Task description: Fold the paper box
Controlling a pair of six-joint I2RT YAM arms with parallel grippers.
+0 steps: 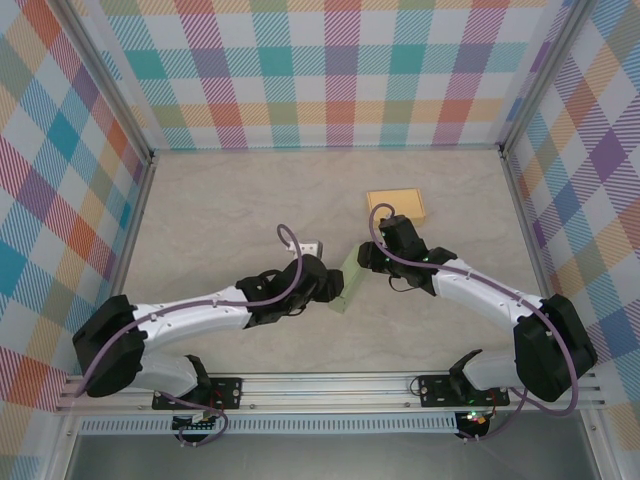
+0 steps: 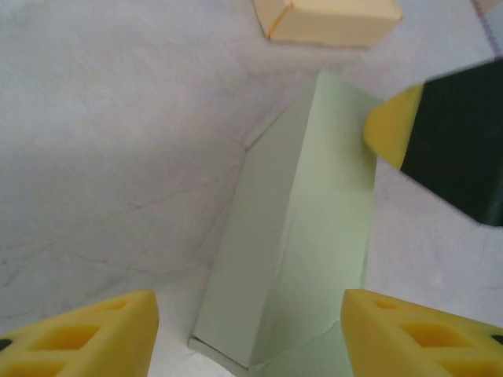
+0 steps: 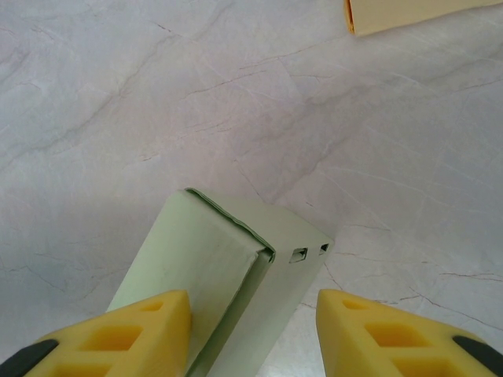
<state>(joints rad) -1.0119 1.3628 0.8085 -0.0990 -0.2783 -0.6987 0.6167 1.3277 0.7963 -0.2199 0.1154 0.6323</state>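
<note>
Near edge: left arm (image 1: 190,320) and right arm (image 1: 490,295) both reached inward from their bases and met near the middle of the counter (image 1: 220,210).

Left fingers (image 1: 335,287) sat at the near-left end of the green paper box (image 1: 350,282). In the left wrist view they were spread to either side of that end, with a strip of counter showing between one finger and the box, so they were released, not clamped.

Right fingers (image 1: 363,260) sat at the box's far-right end. In the right wrist view they straddled the box, one finger overlapping its side and the other just beside it. Could not tell whether they pinched it or only bracketed it. One yellow fingertip of that hand met the box's upper edge in the left wrist view.

The green paper box lay on the counter between the two sets of fingers – a long, narrow, pale green piece set on a diagonal. Its long panels met at a crease along the length. The end toward the right wrist camera showed a folded flap edge and two small slots.

Farther back, a yellow box (image 1: 397,207) lay flat on the counter – just beyond the right fingers, apart from the green one.

Plaid walls (image 1: 330,70) closed in the back and both sides.
</note>
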